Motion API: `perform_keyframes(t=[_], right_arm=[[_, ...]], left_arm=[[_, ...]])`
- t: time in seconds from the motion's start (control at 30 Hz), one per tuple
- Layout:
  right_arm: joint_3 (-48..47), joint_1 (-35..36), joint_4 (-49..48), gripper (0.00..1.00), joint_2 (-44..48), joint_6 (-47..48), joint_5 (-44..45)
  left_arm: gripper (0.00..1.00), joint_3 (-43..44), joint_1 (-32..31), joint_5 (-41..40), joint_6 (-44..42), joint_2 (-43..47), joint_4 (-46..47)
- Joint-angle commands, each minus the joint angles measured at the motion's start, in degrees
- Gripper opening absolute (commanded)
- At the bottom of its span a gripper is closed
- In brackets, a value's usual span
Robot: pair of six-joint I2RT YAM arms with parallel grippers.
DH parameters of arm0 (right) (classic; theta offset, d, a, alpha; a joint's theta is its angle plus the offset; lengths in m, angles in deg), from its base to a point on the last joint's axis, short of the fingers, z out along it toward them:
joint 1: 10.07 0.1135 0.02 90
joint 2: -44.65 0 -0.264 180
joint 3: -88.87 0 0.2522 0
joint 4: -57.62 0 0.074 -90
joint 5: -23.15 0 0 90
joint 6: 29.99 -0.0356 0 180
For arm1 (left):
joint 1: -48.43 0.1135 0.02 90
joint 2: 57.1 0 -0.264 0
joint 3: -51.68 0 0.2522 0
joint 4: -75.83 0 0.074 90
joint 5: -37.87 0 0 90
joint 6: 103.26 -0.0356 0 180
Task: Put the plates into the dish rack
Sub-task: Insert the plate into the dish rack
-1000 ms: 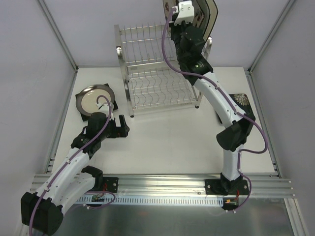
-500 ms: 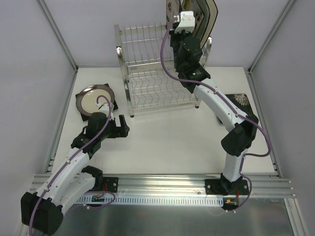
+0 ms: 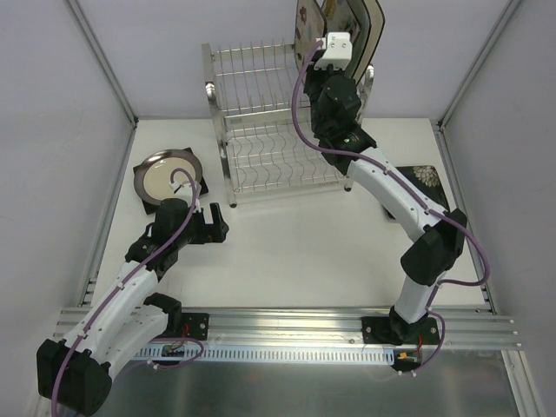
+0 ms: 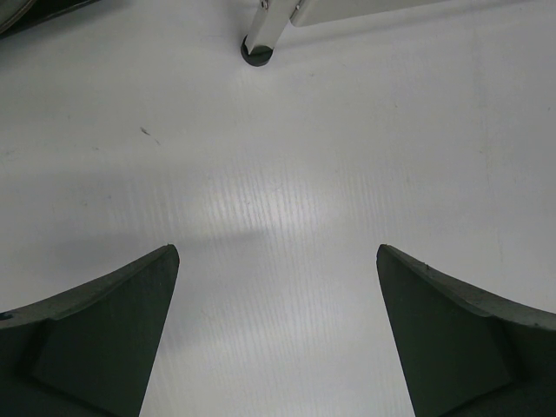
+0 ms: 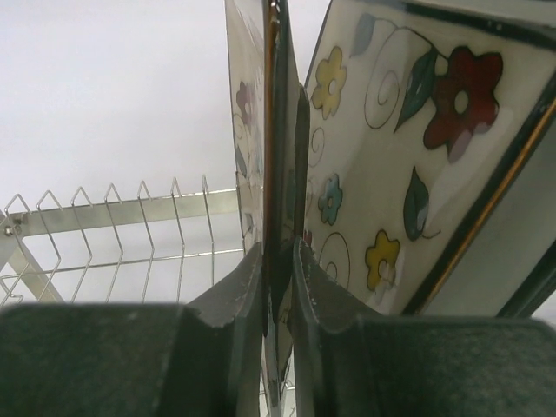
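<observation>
The chrome dish rack point(image 3: 261, 130) stands at the back of the table. My right gripper point(image 3: 321, 36) is raised over the rack's upper right corner, shut on the lower edge of an upright flowered plate point(image 3: 306, 19). In the right wrist view this held plate point(image 5: 276, 130) shows edge-on between the fingers point(image 5: 248, 295). Just right of it stands a cream plate with colourful flowers point(image 5: 408, 156), also seen from above point(image 3: 363, 26). A round cream plate point(image 3: 165, 176) lies on a dark square one at the left. My left gripper point(image 3: 215, 228) hangs open over bare table point(image 4: 278, 174).
A dark plate with white flowers point(image 3: 427, 181) lies at the right, partly under the right arm. The rack's front left foot point(image 4: 255, 52) shows ahead of the left gripper point(image 4: 278, 261). The rack's upper wire slots point(image 5: 130, 226) lie left of the held plate. Grey walls enclose the table.
My right wrist has come down and slightly toward the front with the plate held on edge, closer to the rack's top tier. The left arm has not moved.
</observation>
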Motion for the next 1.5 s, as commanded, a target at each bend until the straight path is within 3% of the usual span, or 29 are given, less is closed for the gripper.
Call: perform_keyframes(t=[0.0, 0.27, 0.63, 1.2, 1.47], right_arm=[[0.9, 3.1, -1.9, 0.03, 4.3, -6.1, -4.7], [3.0, 2.3, 0.7, 0.06, 5.6, -7.7, -2.9], [1.3, -0.4, 6.4, 0.25, 4.9, -12.0, -3.0], [1.2, -3.7, 11.5, 0.32, 6.2, -15.1, -5.0], [0.5, -3.7, 14.7, 0.5, 7.7, -16.2, -7.8]], left_arm=[[0.99, 0.9, 0.4, 0.9, 0.2, 0.8, 1.2], [0.99, 0.9, 0.4, 0.7, 0.1, 1.2, 1.2], [0.99, 0.7, 0.4, 0.3, 0.0, 2.5, 1.2], [0.99, 0.7, 0.4, 0.0, 0.0, 3.4, 1.2], [0.99, 0.7, 0.5, -0.1, 0.0, 3.8, 1.2]])
